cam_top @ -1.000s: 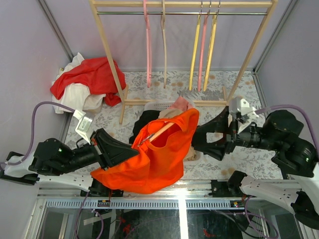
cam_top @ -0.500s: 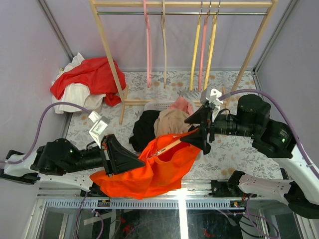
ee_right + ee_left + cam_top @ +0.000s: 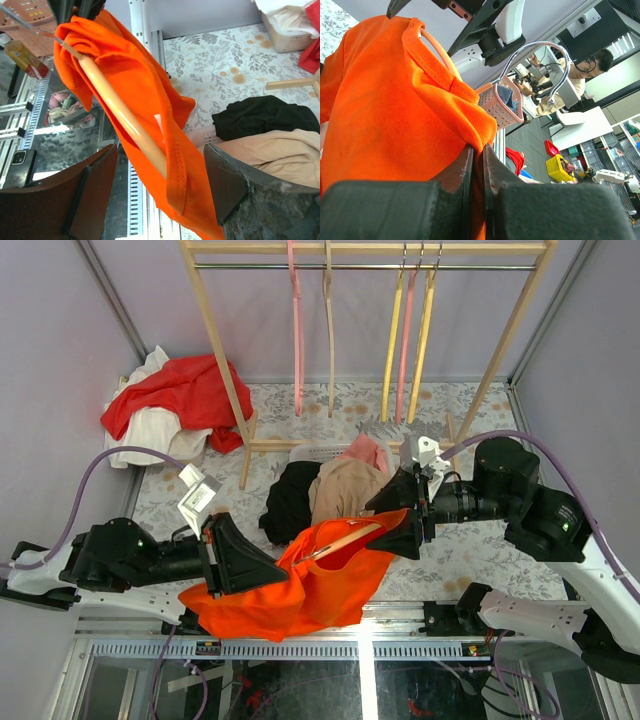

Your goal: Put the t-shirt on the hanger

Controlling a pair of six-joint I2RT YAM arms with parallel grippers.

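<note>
Setting: floral-printed surface [image 3: 480, 545] within grey walls; a wooden rack [image 3: 215, 330] stands at the far side.

Item 1, the t-shirt [image 3: 300, 595]: bright orange, hanging bunched over the near edge of the surface, between the two arms. It sits lower and nearer than a second ago, when it was lifted and spread wider.

Item 2, the hanger [image 3: 345, 537]: peach, threaded through the neck opening. Its visible arm runs from near left to far right and rises slightly to the right. The silver hook [image 3: 545, 65] is at the left end and curls upward. In the right wrist view orange cloth lies draped over this arm.

Item 3, left fingers [image 3: 477, 150]: closed tight, pinching a fold of shirt fabric just below the hook.

Item 4, right fingers [image 3: 160, 150]: spread wide on either side of the cloth-covered hanger arm, holding nothing. They have widened over the last second, and the arm has swung in from the right.

Reading: the right shoulder appears seated on the hanger, and the left shoulder likely remains to be done.

Surroundings: a heap of black and tan garments [image 3: 345, 485] just beyond the shirt; a red cloth [image 3: 190, 390] far left.
</note>
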